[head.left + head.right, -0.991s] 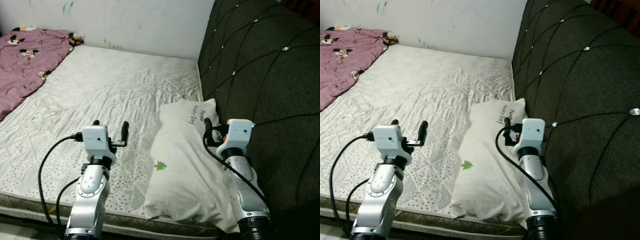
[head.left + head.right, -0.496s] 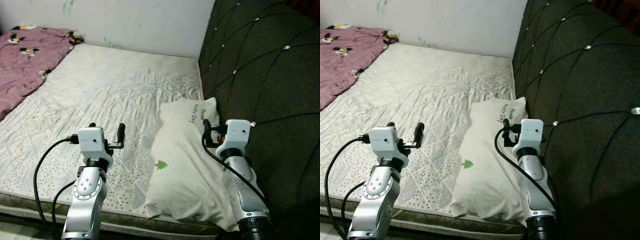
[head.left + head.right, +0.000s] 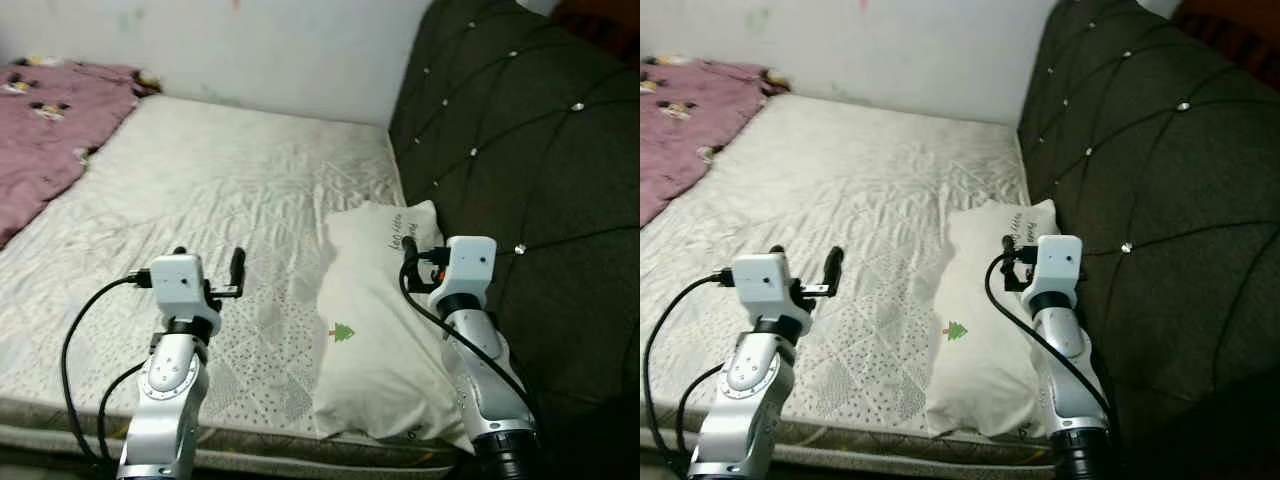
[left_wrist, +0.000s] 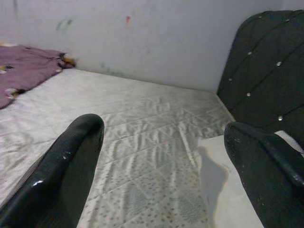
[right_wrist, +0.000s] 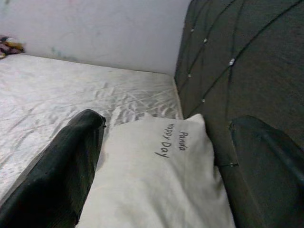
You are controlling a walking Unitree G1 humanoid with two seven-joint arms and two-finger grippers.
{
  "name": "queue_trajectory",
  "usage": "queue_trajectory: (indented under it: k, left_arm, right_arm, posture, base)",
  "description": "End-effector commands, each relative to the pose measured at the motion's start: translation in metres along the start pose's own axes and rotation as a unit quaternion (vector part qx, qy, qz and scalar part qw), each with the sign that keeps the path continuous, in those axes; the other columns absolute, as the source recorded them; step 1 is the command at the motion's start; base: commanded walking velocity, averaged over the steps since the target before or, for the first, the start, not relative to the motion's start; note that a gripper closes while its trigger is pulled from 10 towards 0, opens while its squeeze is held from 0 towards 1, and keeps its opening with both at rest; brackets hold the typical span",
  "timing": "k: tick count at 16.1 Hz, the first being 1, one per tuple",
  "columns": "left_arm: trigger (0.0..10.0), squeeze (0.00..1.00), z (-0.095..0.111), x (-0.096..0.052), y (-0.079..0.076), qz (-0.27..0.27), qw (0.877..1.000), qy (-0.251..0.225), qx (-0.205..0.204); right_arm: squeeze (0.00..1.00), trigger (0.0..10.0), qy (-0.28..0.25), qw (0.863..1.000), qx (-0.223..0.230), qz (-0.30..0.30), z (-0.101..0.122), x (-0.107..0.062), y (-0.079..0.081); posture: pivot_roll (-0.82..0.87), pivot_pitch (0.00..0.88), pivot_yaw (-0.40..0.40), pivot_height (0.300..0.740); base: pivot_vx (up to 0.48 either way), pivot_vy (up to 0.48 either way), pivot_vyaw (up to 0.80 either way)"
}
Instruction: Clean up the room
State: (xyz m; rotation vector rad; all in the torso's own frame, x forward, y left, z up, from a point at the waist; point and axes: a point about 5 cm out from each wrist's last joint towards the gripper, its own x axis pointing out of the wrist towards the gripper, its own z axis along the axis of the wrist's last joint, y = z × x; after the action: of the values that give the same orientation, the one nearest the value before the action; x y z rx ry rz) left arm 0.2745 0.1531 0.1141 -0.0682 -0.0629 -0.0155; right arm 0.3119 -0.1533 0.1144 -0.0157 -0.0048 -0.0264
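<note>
Over pillow (image 3: 375, 320), right tool (image 5: 161, 161) wide, empty, left tool (image 4: 161, 156) wide above mattress (image 3: 200, 190)

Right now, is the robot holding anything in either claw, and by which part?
Nothing. Both the left gripper and the right gripper are open and empty; the right one hangs over the pillow without gripping it.

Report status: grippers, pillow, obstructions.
Left gripper open over the mattress, holding nothing. Right gripper open above the pillow. Pillow lies against the headboard. Pink blanket bunched at far corner.
</note>
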Motion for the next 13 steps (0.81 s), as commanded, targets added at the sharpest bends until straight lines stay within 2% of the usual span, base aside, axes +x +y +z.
queue_trajectory:
  k: [1,9,13]
  left_arm:
    - [10.0,0.00,0.0054,0.0020,-0.0044,-0.012,1.000,-0.008,0.000]
    - [10.0,0.00,0.0064,0.0035,-0.0050,-0.010,1.000,-0.010,-0.002]
    - [10.0,0.00,0.0097,0.0025,-0.0080,-0.024,1.000,-0.020,0.001]
  right_arm:
    - [0.00,10.0,0.007,1.000,-0.004,-0.007,-0.0013,0.0015,-0.0067]
    - [0.00,10.0,0.009,1.000,-0.020,-0.012,-0.0010,0.0039,-0.0072]
    - [0.00,10.0,0.022,0.999,-0.030,-0.023,-0.0043,0.0055,-0.0092]
  posture:
    - [-0.02,0.008,-0.040,0.740]
    - [-0.02,0.009,-0.046,0.740]
    - [-0.02,0.010,-0.045,0.740]
  base:
    - [0.000,0.480,-0.52]
    - [0.000,0.474,-0.50]
    - [0.000,0.000,0.00]
